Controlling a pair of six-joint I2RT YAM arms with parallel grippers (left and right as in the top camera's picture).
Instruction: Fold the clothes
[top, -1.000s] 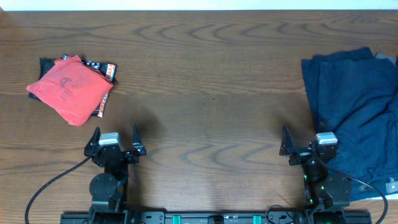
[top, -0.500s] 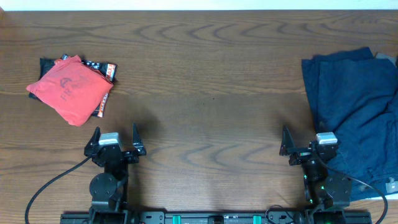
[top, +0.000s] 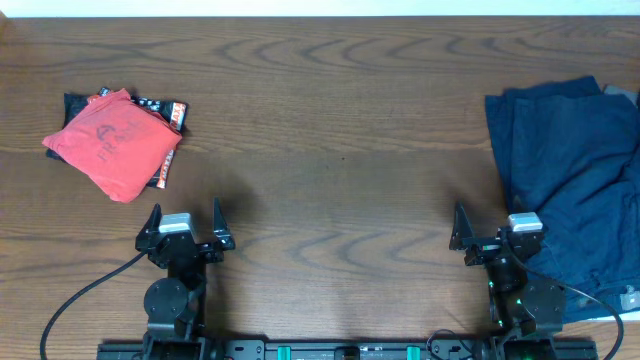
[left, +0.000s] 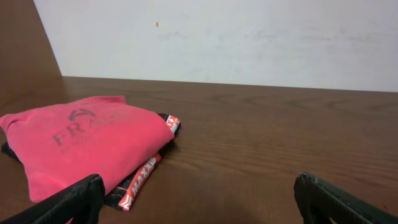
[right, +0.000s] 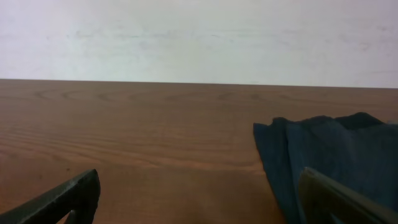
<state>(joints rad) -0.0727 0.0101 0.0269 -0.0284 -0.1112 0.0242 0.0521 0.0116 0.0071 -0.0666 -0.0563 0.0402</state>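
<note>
Navy, soft, denim-like clothes (top: 565, 190) in a loose rumpled heap along the right edge of the table (top: 340, 130), reaching from the far part of that edge down toward the near right corner. Unfolded; long creases and overlapping layers down the length, left border uneven. No button or waistband made out at this scale.

Left gripper (top: 186, 215) near the front edge, left of centre, fingers spread wide, nothing between them. Right gripper (top: 495, 222) near the front edge on the right, likewise spread and empty, its outer side over the border of the clothes; touching or not, cannot tell.

Red garment (top: 112, 143) folded near the left edge, well apart from the clothes, lying on a black item (top: 165, 115) with a red and white band.

Overhead only: whole extent of the heap, both arms at once, wide bare wood between the two piles.

Right wrist only: low side look at the clothes (right: 329, 155), dark folds rising off the wood at right, pale wall (right: 199, 37) behind, right gripper (right: 199, 186) fingertips wide at the lower corners.

Left wrist only: red garment (left: 87, 140) close up, faint dark lettering on top, banded black item (left: 146, 174) peeking out beneath its near side; left gripper (left: 196, 193) tips wide apart. Clothes out of this view.
</note>
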